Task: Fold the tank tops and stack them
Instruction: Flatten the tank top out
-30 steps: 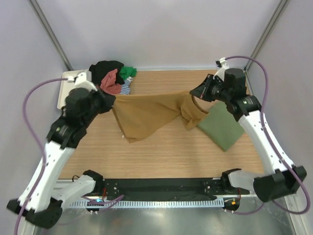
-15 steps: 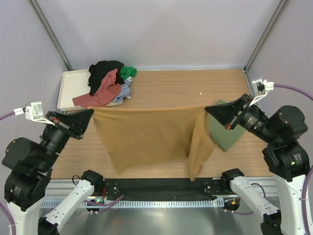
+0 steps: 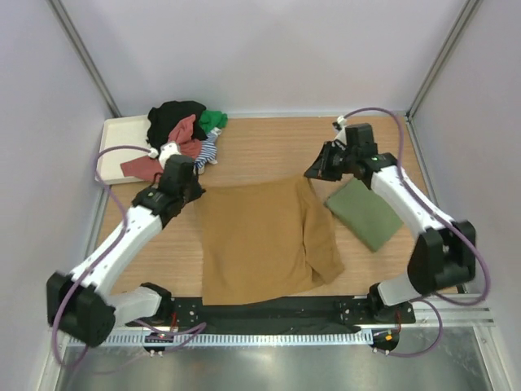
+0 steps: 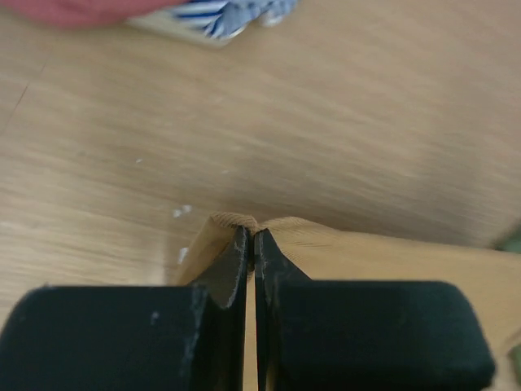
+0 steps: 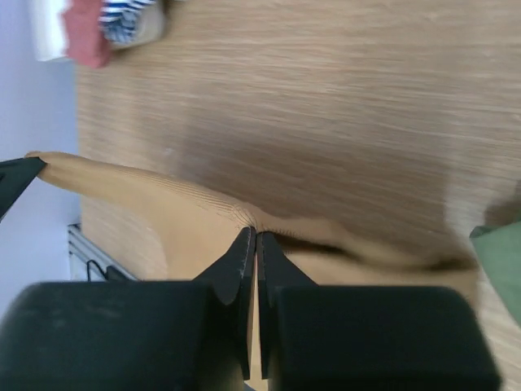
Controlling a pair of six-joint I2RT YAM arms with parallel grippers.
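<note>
My wooden table [image 3: 269, 142] bears 1 cream tray [image 3: 122, 134] at its far-left corner; left post [image 3: 85, 59] and right post [image 3: 440, 57] rise behind it

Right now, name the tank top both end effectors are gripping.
The mustard brown top, held up over mid-table and pinched at its far corners. The green top lies folded at right; the others are heaped on the tray.

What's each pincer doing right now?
Left pincer: shut on the mustard top, at a far corner.
Right pincer: shut on the mustard top, at its far edge.
</note>
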